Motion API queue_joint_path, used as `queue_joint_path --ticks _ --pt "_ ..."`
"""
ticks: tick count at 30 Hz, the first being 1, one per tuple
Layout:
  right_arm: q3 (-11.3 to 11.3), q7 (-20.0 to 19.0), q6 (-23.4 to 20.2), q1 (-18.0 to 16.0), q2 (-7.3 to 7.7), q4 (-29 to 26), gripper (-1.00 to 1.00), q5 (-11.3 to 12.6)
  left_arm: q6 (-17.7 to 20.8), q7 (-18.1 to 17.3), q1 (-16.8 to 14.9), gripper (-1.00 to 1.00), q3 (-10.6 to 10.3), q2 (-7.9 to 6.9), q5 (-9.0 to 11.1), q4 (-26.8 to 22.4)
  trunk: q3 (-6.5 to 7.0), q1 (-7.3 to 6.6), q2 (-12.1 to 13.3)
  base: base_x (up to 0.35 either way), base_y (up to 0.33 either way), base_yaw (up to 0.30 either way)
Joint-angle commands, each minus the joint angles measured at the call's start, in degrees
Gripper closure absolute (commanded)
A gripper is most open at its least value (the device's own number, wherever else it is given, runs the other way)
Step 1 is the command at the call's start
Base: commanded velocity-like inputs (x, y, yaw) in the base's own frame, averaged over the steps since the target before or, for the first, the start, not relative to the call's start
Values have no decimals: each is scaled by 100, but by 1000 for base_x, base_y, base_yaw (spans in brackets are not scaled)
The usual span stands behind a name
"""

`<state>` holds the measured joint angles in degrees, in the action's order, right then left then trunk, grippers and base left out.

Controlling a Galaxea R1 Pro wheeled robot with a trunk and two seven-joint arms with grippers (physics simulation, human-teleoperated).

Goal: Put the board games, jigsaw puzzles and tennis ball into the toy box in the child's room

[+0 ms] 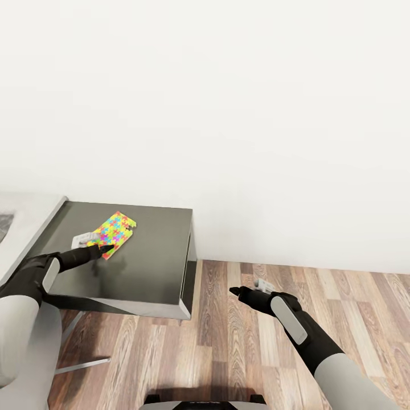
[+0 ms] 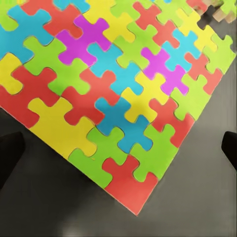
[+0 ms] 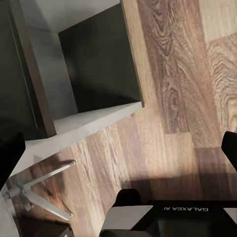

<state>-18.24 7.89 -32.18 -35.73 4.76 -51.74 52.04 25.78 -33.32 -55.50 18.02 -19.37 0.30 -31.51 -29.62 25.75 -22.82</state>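
A white wall rises behind a wood floor. A dark grey cabinet stands at the left, just beside the pale table. A bright jigsaw puzzle lies flat on the cabinet top. The left gripper hovers at the puzzle's near corner, fingers spread wide, holding nothing. The right gripper hangs over the floor, fingers wide apart and empty.
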Motion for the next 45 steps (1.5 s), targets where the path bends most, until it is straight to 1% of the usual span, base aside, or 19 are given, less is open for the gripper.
queue_joint_path --ticks 1,45 --pt "-22 55 -6 -4 7 -9 -100 60 50 -26 -4 -100 27 3 3 -15 -8 3 -10 0 -1 0" --pt "22 55 -5 -7 7 -20 -100 64 50 -17 0 -100 35 -2 6 -58 -8 3 -10 0 0 0"
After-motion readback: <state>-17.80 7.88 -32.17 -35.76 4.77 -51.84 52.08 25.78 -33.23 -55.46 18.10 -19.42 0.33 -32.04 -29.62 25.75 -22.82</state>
